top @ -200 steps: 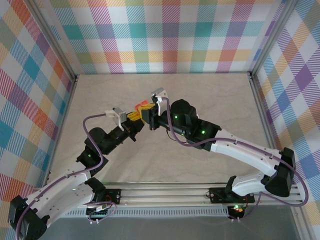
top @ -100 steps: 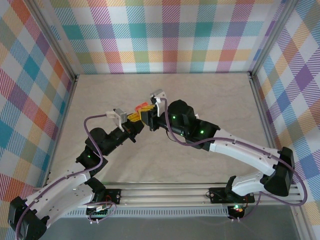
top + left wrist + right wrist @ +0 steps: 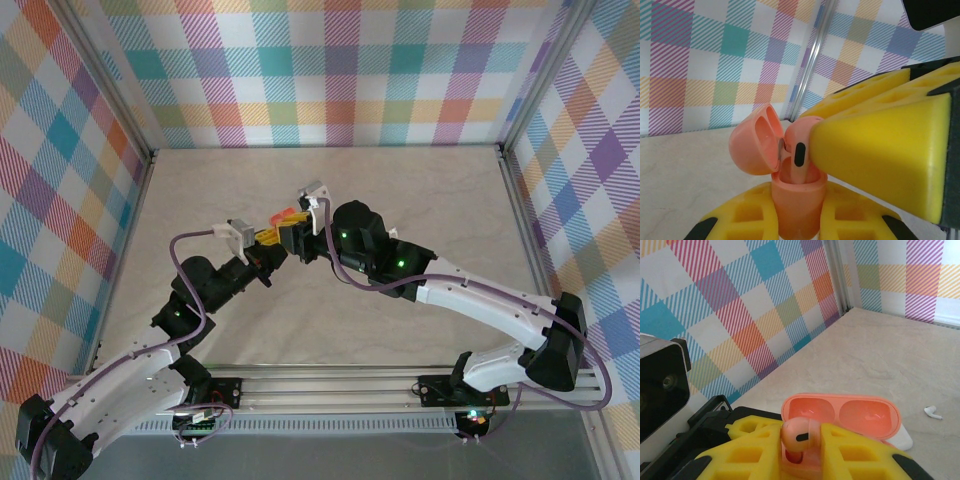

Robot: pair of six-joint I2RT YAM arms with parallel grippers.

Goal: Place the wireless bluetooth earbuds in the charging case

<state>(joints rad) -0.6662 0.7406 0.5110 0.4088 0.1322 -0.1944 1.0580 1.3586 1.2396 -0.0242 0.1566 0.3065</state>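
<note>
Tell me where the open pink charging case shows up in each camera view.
Top external: case just left of center, between yellow fingers.
Left wrist: bottom center, lid swung left.
Right wrist: bottom center, lid tipped away.
Shared landmark: those yellow fingers crowding it.

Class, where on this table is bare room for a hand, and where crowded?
Bare: beige table along the plaid back wall, and beside the right wall. Crowded: mid-table, where left gripper and right gripper meet at the salmon-pink plastic case.
</note>
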